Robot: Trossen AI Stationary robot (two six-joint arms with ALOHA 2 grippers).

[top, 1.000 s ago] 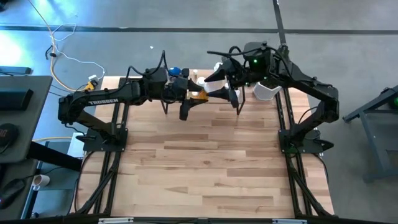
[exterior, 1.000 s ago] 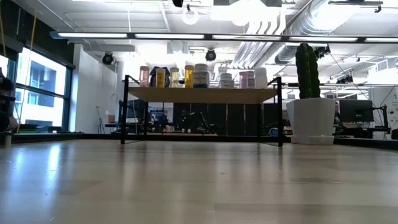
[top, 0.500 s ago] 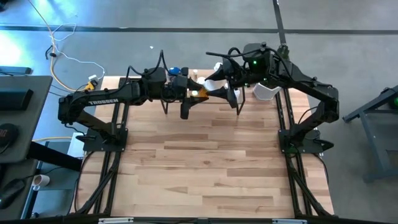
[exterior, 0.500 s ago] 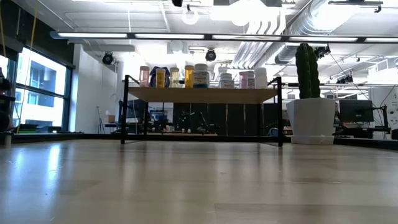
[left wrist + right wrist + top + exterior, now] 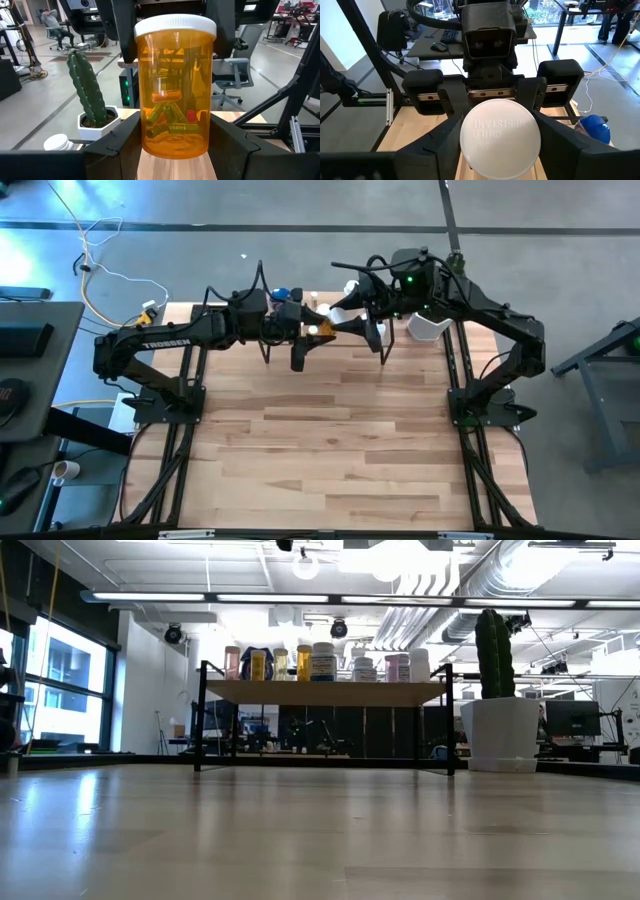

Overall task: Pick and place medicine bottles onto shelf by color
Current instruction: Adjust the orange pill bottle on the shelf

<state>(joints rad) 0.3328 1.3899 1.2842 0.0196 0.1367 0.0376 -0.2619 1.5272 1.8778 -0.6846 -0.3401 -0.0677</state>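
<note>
Above the shelf (image 5: 325, 692), left gripper (image 5: 172, 142) clamps orange bottle (image 5: 174, 85); right gripper (image 5: 500, 142) flanks its cap, grip unclear. Most bottles already shelved; this one's left.

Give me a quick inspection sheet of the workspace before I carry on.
Surface: plank tabletop, bare wood in front.
Job's things: orange pill bottle, white cap, capsules inside; other bottles lined on the shelf.
Clutter: potted cactus beside the shelf.
Grippers: left gripper holds the orange pill bottle's body; right gripper sits at its cap, both over the table's far edge.
Cables: loose white cable on the floor.
Surroundings: office chairs, desks, a seated person far off.
</note>
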